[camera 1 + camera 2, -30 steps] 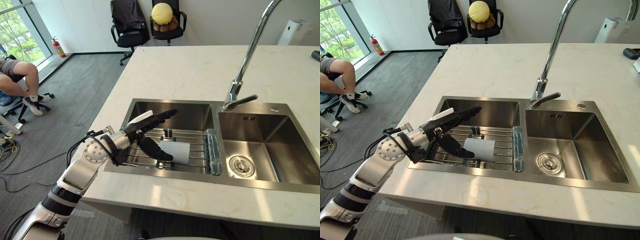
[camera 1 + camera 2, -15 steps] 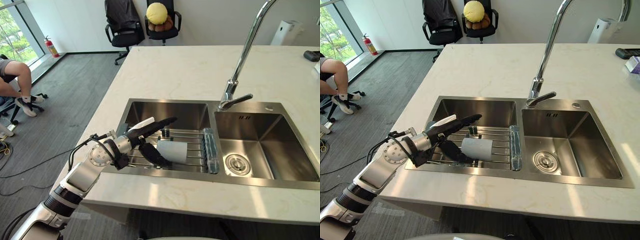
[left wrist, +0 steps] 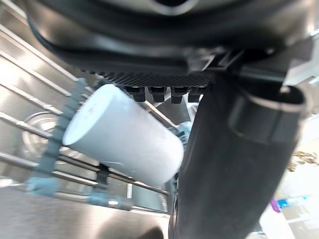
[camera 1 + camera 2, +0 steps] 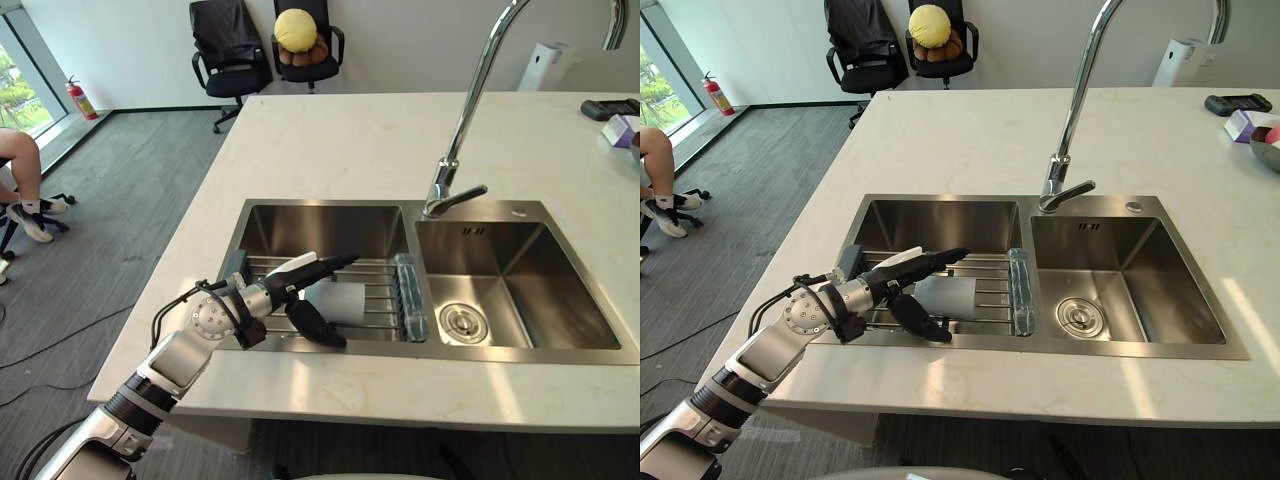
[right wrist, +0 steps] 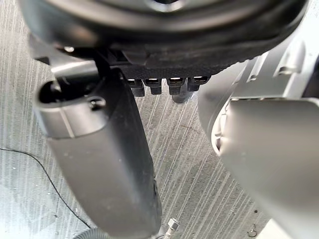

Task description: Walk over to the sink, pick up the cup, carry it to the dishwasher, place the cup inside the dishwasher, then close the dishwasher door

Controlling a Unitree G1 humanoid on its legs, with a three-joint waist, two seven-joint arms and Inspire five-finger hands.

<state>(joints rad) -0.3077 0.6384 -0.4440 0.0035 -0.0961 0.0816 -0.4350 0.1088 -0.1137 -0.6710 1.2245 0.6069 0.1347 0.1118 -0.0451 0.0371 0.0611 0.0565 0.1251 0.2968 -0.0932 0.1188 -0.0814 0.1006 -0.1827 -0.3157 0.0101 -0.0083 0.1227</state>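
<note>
Grey carpet (image 4: 110, 220) is stretching along the left, where a seated person's leg (image 4: 22, 165) is showing, beside the pale stone counter (image 4: 350, 140). Over the sink's (image 4: 320, 225) left basin the left hand (image 4: 285, 290) is reaching, spread wide, with straight fingers (image 4: 330, 265) above and thumb (image 4: 318, 328) in front of 1 white cup (image 4: 345, 300). The cup is lying on its side on the wire rack (image 4: 380, 285). Rightward, the faucet (image 4: 470, 100) is arching. The right hand (image 5: 99, 164) is hanging over carpet, loosely open.

Left robot hand (image 4: 272, 292) extends forward, fingers (image 4: 325, 266) straight, thumb spread apart below.
</note>
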